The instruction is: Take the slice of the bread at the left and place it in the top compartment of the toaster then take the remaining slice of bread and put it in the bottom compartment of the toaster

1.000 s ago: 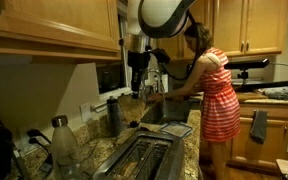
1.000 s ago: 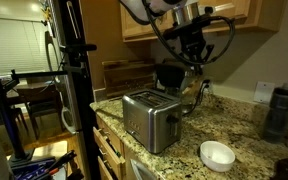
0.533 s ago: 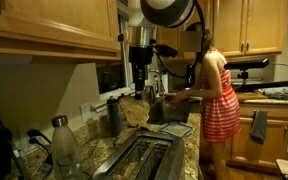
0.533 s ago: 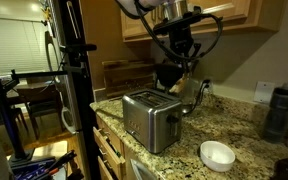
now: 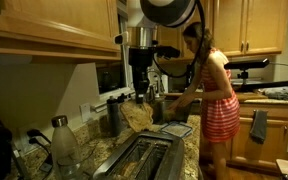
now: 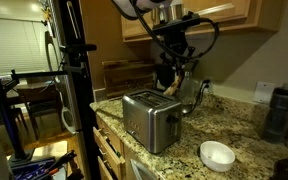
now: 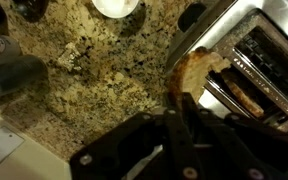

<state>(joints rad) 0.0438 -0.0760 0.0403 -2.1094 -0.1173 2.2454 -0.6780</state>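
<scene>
Gripper (image 5: 139,93) is pinching a bread slice (image 7: 196,72) just under its fingertips, beside the toaster (image 6: 149,118). One slot (image 7: 246,98) is looking filled, so second slice probably; next needs aligning over the empty slot (image 7: 271,45).

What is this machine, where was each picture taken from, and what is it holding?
It is a single robot arm in a home kitchen, steered remotely by a person. Two pictures come from cameras standing in the room. The third comes from a camera on the arm's wrist, looking down past its fingers. The gripper at the arm's end has its fingers shut on a slice of bread, held in the air beside the toaster, a low steel one with two long slots. In the wrist view one slot seems to hold something brown, perhaps another slice, but I cannot be sure. On the granite counter there are also a white bowl and a clear bottle. A person in a striped dress is busy in the background.
</scene>
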